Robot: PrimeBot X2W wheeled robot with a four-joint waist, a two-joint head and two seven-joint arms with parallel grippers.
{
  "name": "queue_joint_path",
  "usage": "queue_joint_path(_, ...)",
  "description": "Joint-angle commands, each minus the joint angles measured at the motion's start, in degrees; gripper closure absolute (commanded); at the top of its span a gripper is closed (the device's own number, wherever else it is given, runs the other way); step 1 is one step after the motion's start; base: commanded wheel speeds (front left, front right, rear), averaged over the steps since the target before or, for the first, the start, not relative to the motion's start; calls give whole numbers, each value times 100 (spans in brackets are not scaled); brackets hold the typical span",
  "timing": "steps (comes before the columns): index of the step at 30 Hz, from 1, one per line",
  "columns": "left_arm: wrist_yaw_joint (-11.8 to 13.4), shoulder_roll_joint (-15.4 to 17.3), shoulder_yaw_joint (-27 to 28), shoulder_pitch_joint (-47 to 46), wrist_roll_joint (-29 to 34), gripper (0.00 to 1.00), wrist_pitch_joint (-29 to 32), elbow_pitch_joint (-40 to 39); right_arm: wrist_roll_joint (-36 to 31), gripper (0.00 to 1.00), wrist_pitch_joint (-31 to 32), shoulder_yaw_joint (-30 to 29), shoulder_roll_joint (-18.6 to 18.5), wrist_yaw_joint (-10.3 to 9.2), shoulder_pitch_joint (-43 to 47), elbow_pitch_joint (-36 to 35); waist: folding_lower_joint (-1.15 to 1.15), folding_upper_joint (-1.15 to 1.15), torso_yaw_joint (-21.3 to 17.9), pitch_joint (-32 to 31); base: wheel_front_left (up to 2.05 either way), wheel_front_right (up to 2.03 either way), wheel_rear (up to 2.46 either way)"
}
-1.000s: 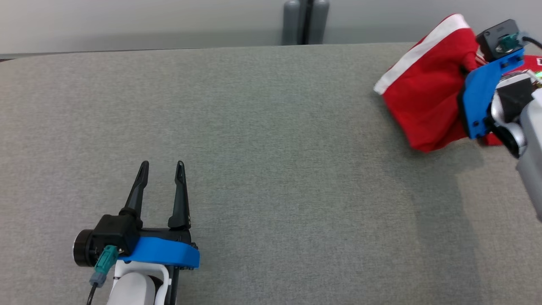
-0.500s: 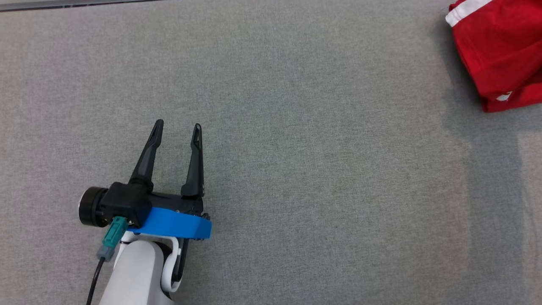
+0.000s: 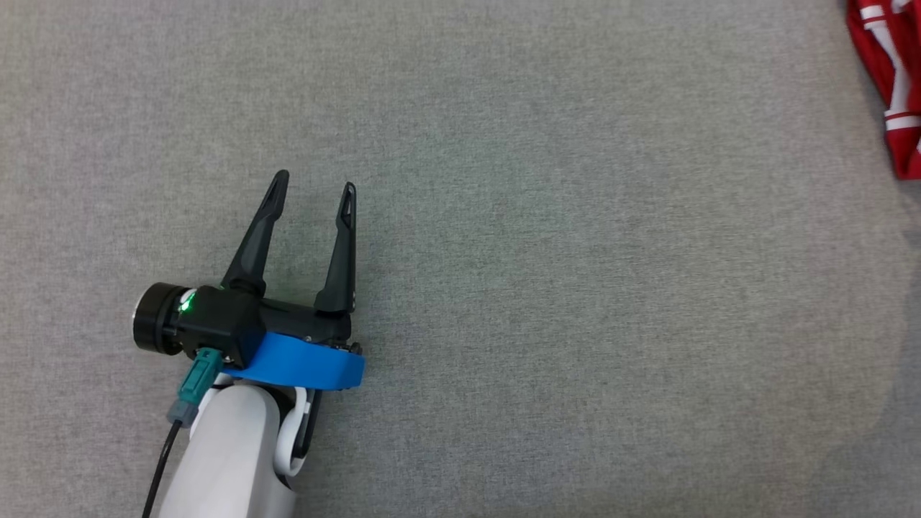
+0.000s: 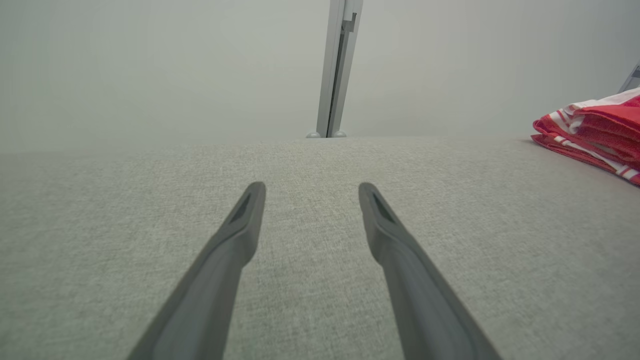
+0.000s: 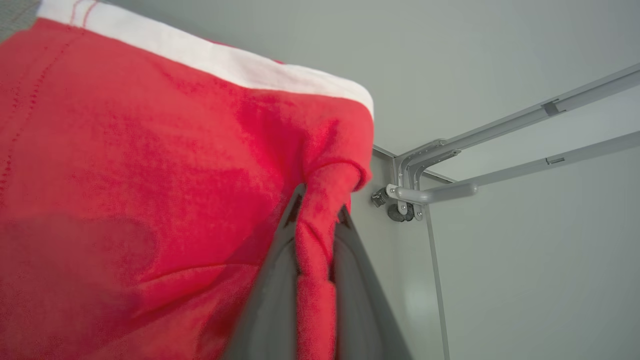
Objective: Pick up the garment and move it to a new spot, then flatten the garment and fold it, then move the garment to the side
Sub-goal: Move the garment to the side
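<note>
The garment (image 3: 888, 86) is red cloth with white stripes, showing at the head view's upper right edge. In the right wrist view my right gripper (image 5: 320, 210) is shut on a bunched fold of the garment (image 5: 150, 175), which hangs to the left of the fingers with a white band along its top. The left wrist view shows the garment (image 4: 595, 132) lying in folds on the grey surface at far right. My left gripper (image 3: 314, 183) rests low over the grey table (image 3: 575, 288) at lower left, open, with nothing between its fingers (image 4: 240, 235).
The grey fabric-covered table (image 4: 320, 165) stretches wide around my left gripper. A pale wall with a metal post (image 4: 337, 70) stands behind the table's far edge. Grey metal frame bars (image 5: 500, 145) cross the right wrist view.
The head camera has tilted down, so the table's far edge and my right arm have left the picture and the garment sits at the right edge. My left gripper stays open.
</note>
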Motion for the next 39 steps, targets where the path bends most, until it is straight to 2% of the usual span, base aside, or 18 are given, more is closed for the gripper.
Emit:
queue_joint_path(1,-13,54,4,-124,48,0,-13,-32,-95,100,-58,-99,-78,-1,-13,74,-1,-1,61,83,0,0,0)
queue_joint_path(3,-8,76,0,-148,49,0,-13,-68,-271,100,-125,-293,-92,-1,1,215,-1,-1,84,147,0,0,0)
queue_joint_path(4,4,92,-2,-142,65,0,-10,-80,-339,41,-159,-422,-86,-1,3,287,-1,-1,90,181,0,0,0)
queue_joint_path(5,13,104,-8,-138,76,0,-9,-89,-431,0,-203,-543,-76,-1,10,358,-1,-1,92,201,0,0,0)
queue_joint_path(9,43,153,-28,-157,80,0,6,-135,-769,0,-543,-1088,84,0,26,539,-1,-1,84,250,0,0,0)
queue_joint_path(15,64,168,-59,-183,28,0,26,-42,-1202,0,-1046,-1571,496,-1,74,534,-1,-1,-9,99,0,0,0)
queue_joint_path(20,134,117,-18,-39,-94,0,7,152,-1113,0,-1556,-1724,1049,-1,311,445,-1,-1,-80,-283,0,0,0)
queue_joint_path(25,200,58,105,201,-298,0,-10,390,-680,0,-2080,-1991,1733,-1,875,241,-1,-1,-93,-832,0,0,0)
queue_joint_path(29,255,54,250,499,-388,0,-13,518,-357,0,-2220,-1883,2149,0,1662,-255,-1,-1,-76,-1313,0,0,0)
queue_joint_path(34,286,52,469,1010,-444,0,-16,528,63,0,-2251,-1788,2569,0,2893,-1208,-1,-1,-48,-1921,0,0,0)
queue_joint_path(39,310,31,691,1503,-508,0,-16,393,297,0,-1986,-1801,2892,0,4094,-2321,-1,-1,-18,-2377,0,0,0)
